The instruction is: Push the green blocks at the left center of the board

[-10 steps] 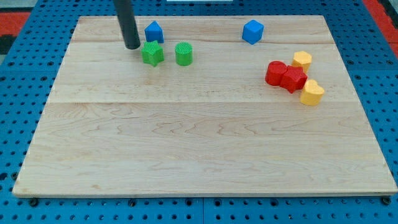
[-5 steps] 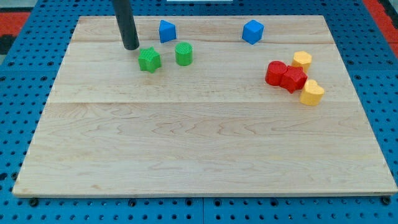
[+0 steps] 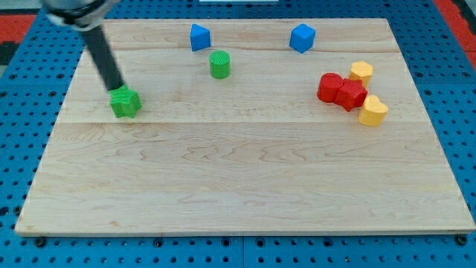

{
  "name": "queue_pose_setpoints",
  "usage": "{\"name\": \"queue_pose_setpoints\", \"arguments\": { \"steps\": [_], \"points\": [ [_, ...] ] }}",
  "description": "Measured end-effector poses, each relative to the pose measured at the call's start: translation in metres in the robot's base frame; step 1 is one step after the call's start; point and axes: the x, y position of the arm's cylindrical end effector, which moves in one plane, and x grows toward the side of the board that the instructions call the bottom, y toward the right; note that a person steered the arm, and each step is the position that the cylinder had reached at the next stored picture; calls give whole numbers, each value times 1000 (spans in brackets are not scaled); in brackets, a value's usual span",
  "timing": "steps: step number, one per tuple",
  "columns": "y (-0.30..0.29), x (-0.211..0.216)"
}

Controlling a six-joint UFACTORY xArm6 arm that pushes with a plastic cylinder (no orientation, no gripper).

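Observation:
A green star-shaped block (image 3: 126, 102) lies at the left of the wooden board (image 3: 238, 179), a little above mid-height. My tip (image 3: 117, 88) touches its upper left edge; the dark rod leans up toward the view's top left. A green cylinder (image 3: 219, 65) stands apart, up and to the right of the star, near the board's top centre.
Two blue blocks (image 3: 199, 36) (image 3: 302, 37) sit along the top edge. At the right, two red blocks (image 3: 341, 91) touch each other, with a yellow block (image 3: 361, 71) above and another yellow block (image 3: 373, 110) below right. Blue pegboard surrounds the board.
My tip swept down and left, pushing the green star from beside the green cylinder to the board's left side. The left blue block shifted slightly right earlier. The cylinder stayed put.

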Motion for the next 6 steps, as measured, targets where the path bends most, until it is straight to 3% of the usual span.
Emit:
{"name": "queue_pose_setpoints", "arguments": {
  "steps": [1,2,3,4,5,6],
  "points": [
    [53,7],
    [37,45],
    [-17,44],
    [71,28],
    [194,-19],
    [184,-74]
  ]
}}
